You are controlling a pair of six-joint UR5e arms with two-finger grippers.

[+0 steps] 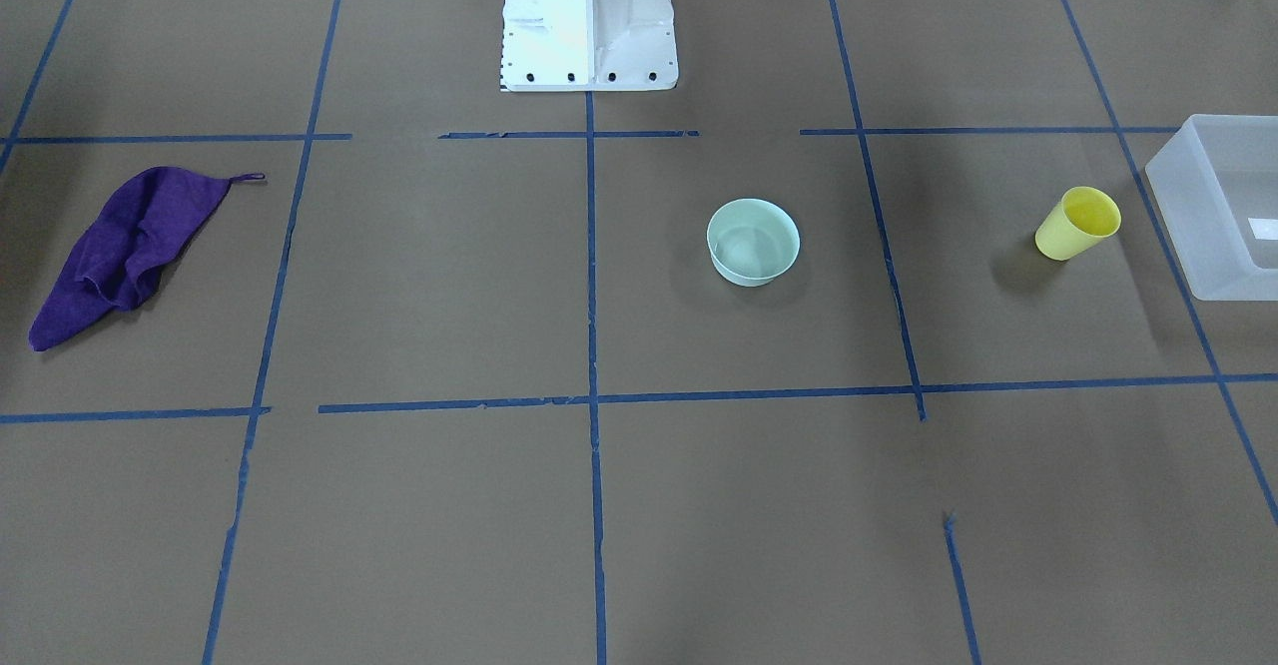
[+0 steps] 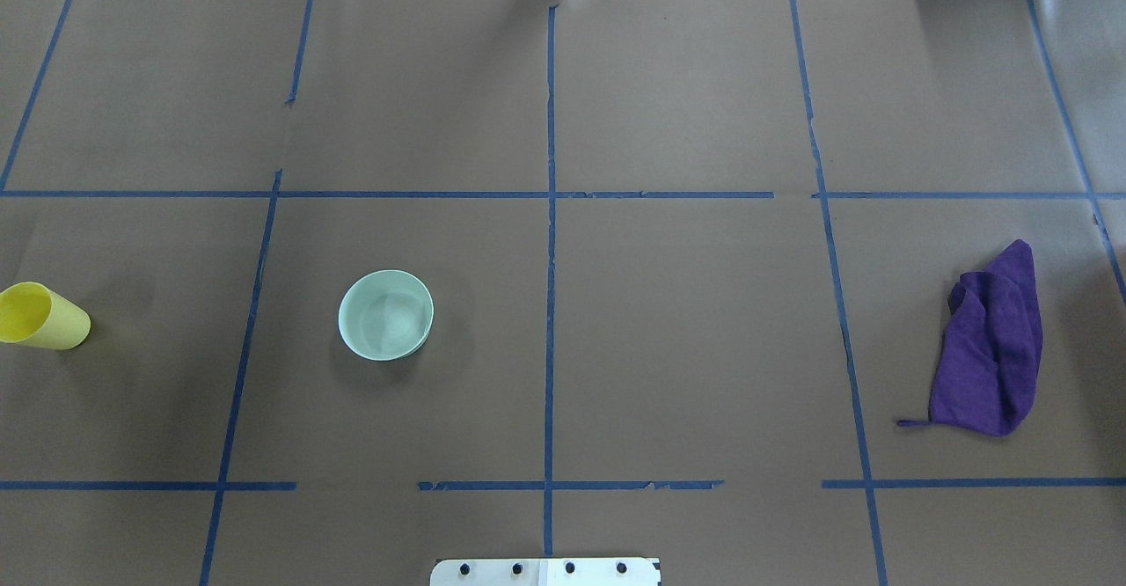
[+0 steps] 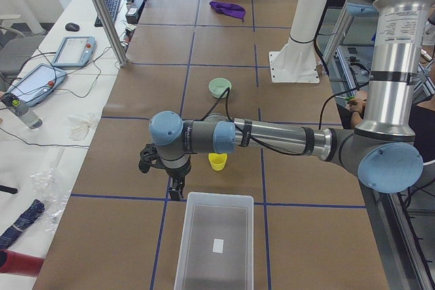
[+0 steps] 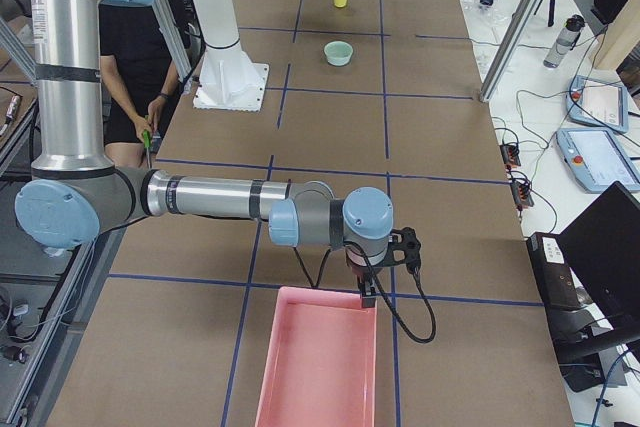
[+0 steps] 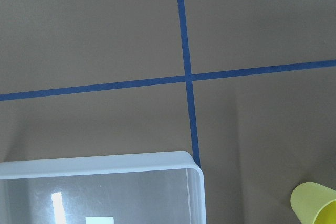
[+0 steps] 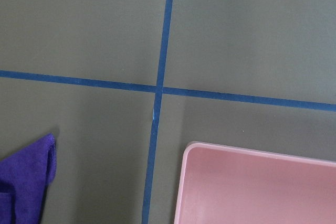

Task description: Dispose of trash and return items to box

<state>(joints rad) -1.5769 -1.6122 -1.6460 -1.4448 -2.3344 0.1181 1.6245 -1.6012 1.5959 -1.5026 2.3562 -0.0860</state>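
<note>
The yellow cup [image 1: 1076,224] stands upright on the brown table, close to the frosted-white box [image 1: 1188,246] at the table's left end. The cup also shows in the overhead view [image 2: 40,316] and the left wrist view [image 5: 315,203]. The mint-green bowl [image 1: 753,242] stands upright nearer the table's middle. My left gripper [image 3: 177,191] hangs well above the table at the box's near rim [image 3: 216,197], apart from the cup [image 3: 217,161]. My right gripper [image 4: 368,295] hangs at the rim of a pink bin [image 4: 300,292]. I cannot tell whether either gripper is open or shut.
A crumpled purple cloth [image 1: 130,246] lies on the table near its right end, by the pink bin [image 6: 262,153]. The white robot base [image 1: 587,16] stands at the table's back middle. Blue tape lines mark a grid on the table.
</note>
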